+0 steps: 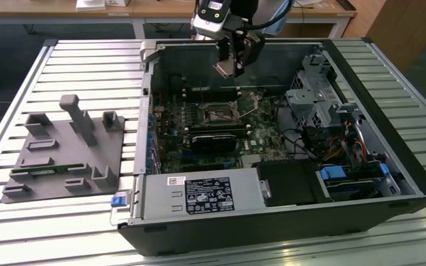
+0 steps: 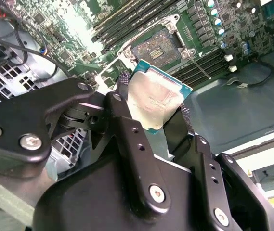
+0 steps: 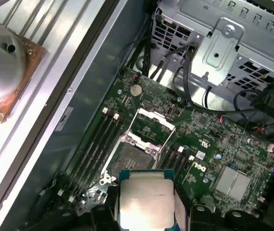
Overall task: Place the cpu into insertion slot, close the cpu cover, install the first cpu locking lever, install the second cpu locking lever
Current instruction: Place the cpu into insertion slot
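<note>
**Chip in the air above the open socket**

Closest to the lens in both wrist views, the gripper point(image 2: 153, 96) point(image 3: 146, 204) pinches the cpu point(image 2: 157, 98) point(image 3: 145, 202) by two opposite edges, black fingers point(image 2: 127, 125) snug on either side. The pale silver-grey top faces the first wrist view's camera, with a thin green-blue border showing round it. The chip hangs clear of the board, touching nothing but the fingers.

Just beyond it lies the insertion slot point(image 2: 157, 45) point(image 3: 137, 156), dark centre bare and nothing seated in it. The cpu cover point(image 3: 153, 115) is swung up and open on the slot's far side, green board visible through its square window. Rows of long black memory slots point(image 3: 96, 144) flank the socket on both sides.

Out to the exterior view now. The gripper point(image 1: 232, 65) hovers in the upper centre of the frame, over the open computer case point(image 1: 272, 227), with the cpu point(image 1: 225, 69) well above the insertion slot point(image 1: 218, 115) at mid-frame. A silver drive cage point(image 1: 313, 100) fills the case towards the exterior view's right, and a grey power supply point(image 1: 198, 194) sits along the near edge.

Further off, the case rests on a slatted metal tabletop point(image 1: 87, 55). On the exterior view's left, a grey moulded fixture point(image 1: 57, 149) lies flat on the tabletop, close beside the case. Wooden desks point(image 1: 161, 8) line the background.
</note>
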